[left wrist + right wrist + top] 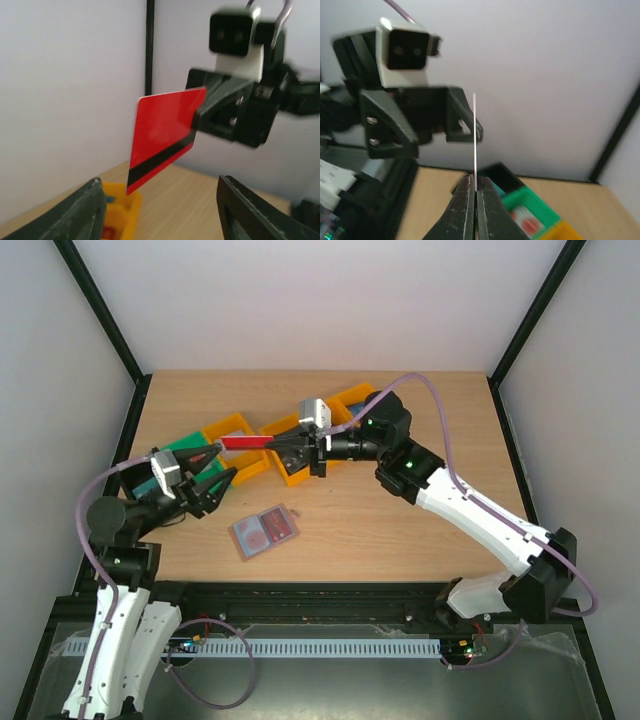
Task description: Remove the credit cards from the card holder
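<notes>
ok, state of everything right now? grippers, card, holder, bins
right gripper: shut on the red card
left gripper: open, not touching the card
red card: in the air, pinched at one end
card holder: lying open on the table, untouched
green bin: red-and-white item inside

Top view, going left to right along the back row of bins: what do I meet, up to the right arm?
green bin → red card, held above the bins → right gripper, shut on the card's right end
</notes>
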`<act>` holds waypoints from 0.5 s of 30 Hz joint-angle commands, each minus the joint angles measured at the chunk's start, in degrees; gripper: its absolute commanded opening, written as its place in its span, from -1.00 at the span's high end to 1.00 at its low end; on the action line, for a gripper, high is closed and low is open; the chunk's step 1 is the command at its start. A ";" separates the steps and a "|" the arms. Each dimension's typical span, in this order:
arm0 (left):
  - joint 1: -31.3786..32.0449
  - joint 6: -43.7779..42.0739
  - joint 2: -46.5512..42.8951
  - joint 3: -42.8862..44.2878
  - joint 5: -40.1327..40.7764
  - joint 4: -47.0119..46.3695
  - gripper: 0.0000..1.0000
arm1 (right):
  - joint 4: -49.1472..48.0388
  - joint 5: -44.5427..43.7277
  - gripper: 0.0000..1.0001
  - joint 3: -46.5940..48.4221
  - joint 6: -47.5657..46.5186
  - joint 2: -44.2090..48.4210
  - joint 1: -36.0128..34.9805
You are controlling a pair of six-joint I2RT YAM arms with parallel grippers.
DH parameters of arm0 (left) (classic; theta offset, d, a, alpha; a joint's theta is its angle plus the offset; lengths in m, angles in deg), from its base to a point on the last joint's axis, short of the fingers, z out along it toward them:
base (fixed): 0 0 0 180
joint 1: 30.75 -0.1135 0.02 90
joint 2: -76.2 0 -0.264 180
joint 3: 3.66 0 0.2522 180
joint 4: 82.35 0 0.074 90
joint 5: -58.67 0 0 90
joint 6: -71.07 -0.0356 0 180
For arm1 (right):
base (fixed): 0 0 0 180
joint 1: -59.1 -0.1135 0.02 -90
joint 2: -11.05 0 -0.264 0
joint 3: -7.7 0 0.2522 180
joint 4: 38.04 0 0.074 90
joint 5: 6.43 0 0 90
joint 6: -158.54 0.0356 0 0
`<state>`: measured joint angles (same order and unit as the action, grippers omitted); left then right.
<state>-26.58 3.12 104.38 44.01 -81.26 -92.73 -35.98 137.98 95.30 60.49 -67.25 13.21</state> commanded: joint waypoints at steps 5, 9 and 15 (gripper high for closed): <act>-1.35 -53.43 0.42 11.69 7.28 39.21 -0.14 | 24.78 -35.66 0.97 1.98 -26.08 0.55 -7.33; 0.81 -73.76 4.18 16.31 13.98 56.72 -0.12 | 24.91 -41.21 0.97 2.23 -28.63 -0.68 -10.47; 4.93 -80.52 9.72 20.93 15.85 67.88 -0.17 | 18.88 -40.32 0.97 -1.50 -31.09 1.58 -15.66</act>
<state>-23.54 -66.48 111.81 62.44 -67.82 -36.86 -14.52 101.24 95.02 33.19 -67.71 0.29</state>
